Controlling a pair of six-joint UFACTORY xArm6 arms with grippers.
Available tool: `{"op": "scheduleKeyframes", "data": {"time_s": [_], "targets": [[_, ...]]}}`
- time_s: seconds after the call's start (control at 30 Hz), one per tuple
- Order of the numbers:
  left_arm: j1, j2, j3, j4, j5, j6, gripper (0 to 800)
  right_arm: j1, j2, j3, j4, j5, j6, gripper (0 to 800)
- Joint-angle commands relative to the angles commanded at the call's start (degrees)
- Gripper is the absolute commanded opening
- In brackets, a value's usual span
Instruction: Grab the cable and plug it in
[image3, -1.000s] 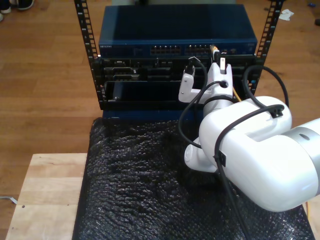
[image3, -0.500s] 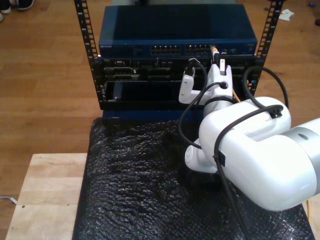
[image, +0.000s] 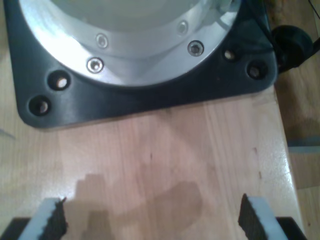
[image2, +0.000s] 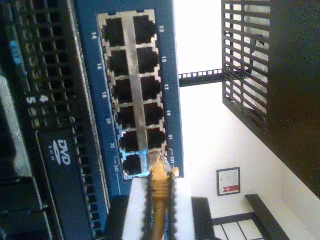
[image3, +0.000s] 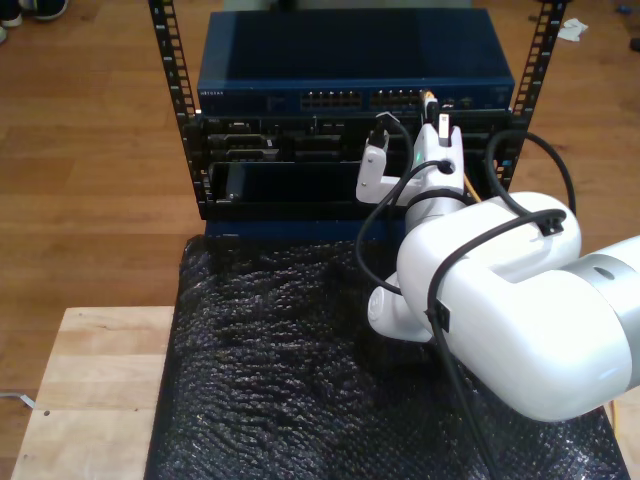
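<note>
My second gripper (image2: 160, 212) is shut on the yellow-orange cable (image2: 160, 192), just behind its clear plug (image2: 158, 161). The plug's tip sits at the mouth of the port marked 23, in the end row of the port block (image2: 132, 75) on the blue switch (image3: 260, 99). How far in it sits I cannot tell. In the exterior view that gripper (image3: 434, 118) reaches up to the switch's front at the right, and the cable (image3: 469, 188) trails down behind it. My first gripper (image: 150, 222) is open above bare wood, its ridged pads (image: 52, 222) wide apart.
The switch sits atop a black rack (image3: 180, 100) with more units below. A black bubble-wrap mat (image3: 270, 370) covers the wooden table (image3: 90, 390). Thick black arm cables (image3: 365, 240) loop beside the white arm (image3: 500, 300). A black and metal arm base plate (image: 150, 95) lies beyond my first gripper.
My second gripper has edged slightly closer to the switch with the cable in it. Little else has shifted.
</note>
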Motion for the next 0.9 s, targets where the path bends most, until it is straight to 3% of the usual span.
{"op": "scheduleKeyframes", "data": {"time_s": [0.73,0.9], "targets": [[0.0,0.0,0.0,0.0,0.0,0.0,800,-0.5,0.3,-1.4,0.0,0.7,0.2,1],[0.0,0.0,0.0,0.0,-0.1,0.0,800,-0.6,0.2,-1.0,-0.4,0.8,0.2,181]]}}
